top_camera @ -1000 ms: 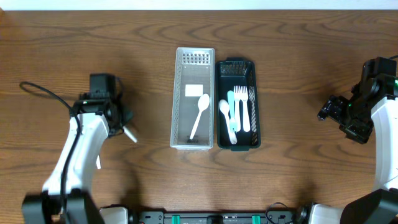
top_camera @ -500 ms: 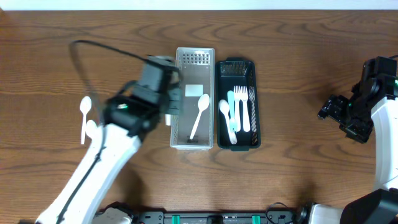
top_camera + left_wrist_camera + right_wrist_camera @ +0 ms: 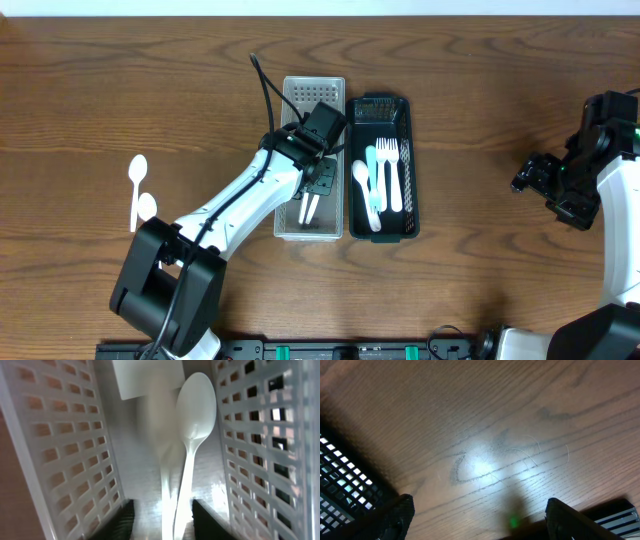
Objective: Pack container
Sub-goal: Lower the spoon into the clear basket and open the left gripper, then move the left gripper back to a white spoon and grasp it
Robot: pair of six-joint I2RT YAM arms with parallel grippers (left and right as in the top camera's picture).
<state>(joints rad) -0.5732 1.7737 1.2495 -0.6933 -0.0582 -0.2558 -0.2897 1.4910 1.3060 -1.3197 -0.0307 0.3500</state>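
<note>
A white slotted basket (image 3: 285,150) stands mid-table, with a dark slotted tray (image 3: 413,190) of white and teal cutlery (image 3: 382,175) beside it on the right. My left gripper (image 3: 318,185) is down inside the basket, jaws apart. In the left wrist view the jaws (image 3: 165,525) straddle the handles of two white spoons: one sharp (image 3: 194,415), one blurred (image 3: 159,430). A spoon handle (image 3: 307,210) shows below the gripper in the overhead view. Two more white spoons (image 3: 138,175) lie on the table at the far left. My right gripper (image 3: 535,180) is open and empty.
The basket's perforated walls (image 3: 65,460) stand close on both sides of my left gripper. A white label (image 3: 145,377) lies on the basket floor. A black cable (image 3: 268,90) arcs over the basket's far left corner. My right gripper (image 3: 480,520) hovers over bare wood beside the dark tray's corner (image 3: 340,485).
My left arm has swung from the table's left side over to the basket. A second spoon now shows in the basket. The right arm has not moved.
</note>
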